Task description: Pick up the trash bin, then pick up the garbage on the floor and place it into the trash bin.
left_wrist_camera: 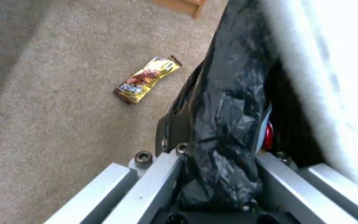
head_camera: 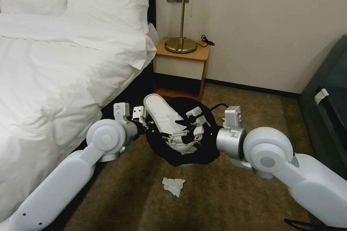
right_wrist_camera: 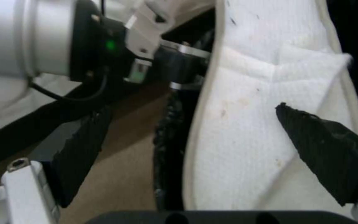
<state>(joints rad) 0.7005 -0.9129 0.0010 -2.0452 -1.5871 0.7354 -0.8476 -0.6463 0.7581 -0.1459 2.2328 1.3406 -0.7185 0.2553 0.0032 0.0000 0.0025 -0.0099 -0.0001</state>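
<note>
Nearest the head camera, crumpled white tissue (head_camera: 174, 186) lies on brown carpet (head_camera: 224, 195); beyond it the trash bin (head_camera: 202, 151), round, lined with crinkly glossy black plastic, is between both arms beside the bed (head_camera: 54, 72); left gripper (left_wrist_camera: 218, 174) is clamped on its bagged rim; right gripper (head_camera: 189, 130) is spread wide, over a flat white slipper (head_camera: 162, 115) slanting from the mouth; gold-brown snack packet (left_wrist_camera: 146, 80) lies nearby.

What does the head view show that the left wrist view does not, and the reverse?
Head view alone: the bed, lamp, a crumpled tissue on the carpet, and the right gripper open over the white slipper.

Left wrist view alone: a gold snack packet on the carpet.

Both: the left gripper shut on the trash bin rim, the nightstand.
</note>
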